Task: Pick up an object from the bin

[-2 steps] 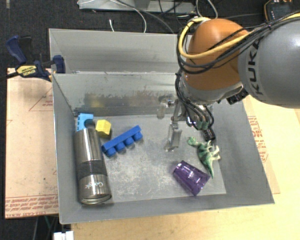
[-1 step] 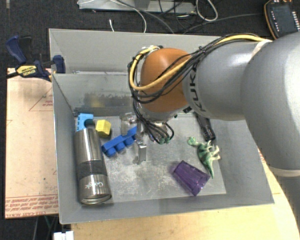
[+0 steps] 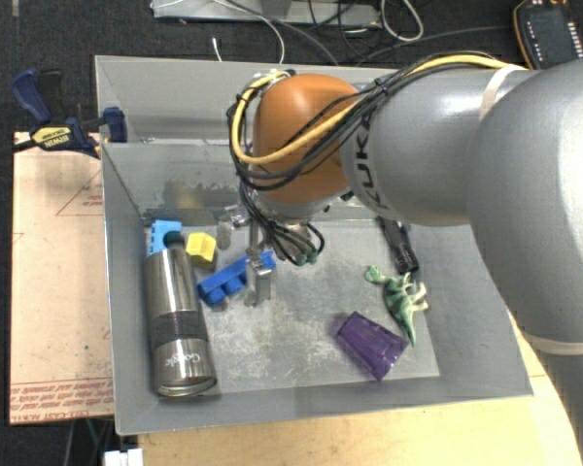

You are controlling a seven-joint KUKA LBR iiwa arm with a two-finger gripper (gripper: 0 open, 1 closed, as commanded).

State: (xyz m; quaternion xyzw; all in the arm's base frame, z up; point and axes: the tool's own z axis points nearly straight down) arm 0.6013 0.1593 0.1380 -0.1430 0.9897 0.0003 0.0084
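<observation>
My gripper (image 3: 249,252) hangs low in the middle of the bin, under the arm's orange cover, and stands open. One fingertip (image 3: 260,282) reaches the bin floor right at the right end of a small blue plastic piece (image 3: 222,283). The other finger sits higher, behind that piece. The right end of the blue piece lies between the fingers. A small yellow block (image 3: 201,249) lies just left of the gripper. A steel bottle lies lengthwise along the left wall.
A green toy dinosaur (image 3: 401,299) lies at the right of the bin floor. Near the front wall, right of centre, is a purple cup (image 3: 370,346). The arm and its cables cover the back right of the bin.
</observation>
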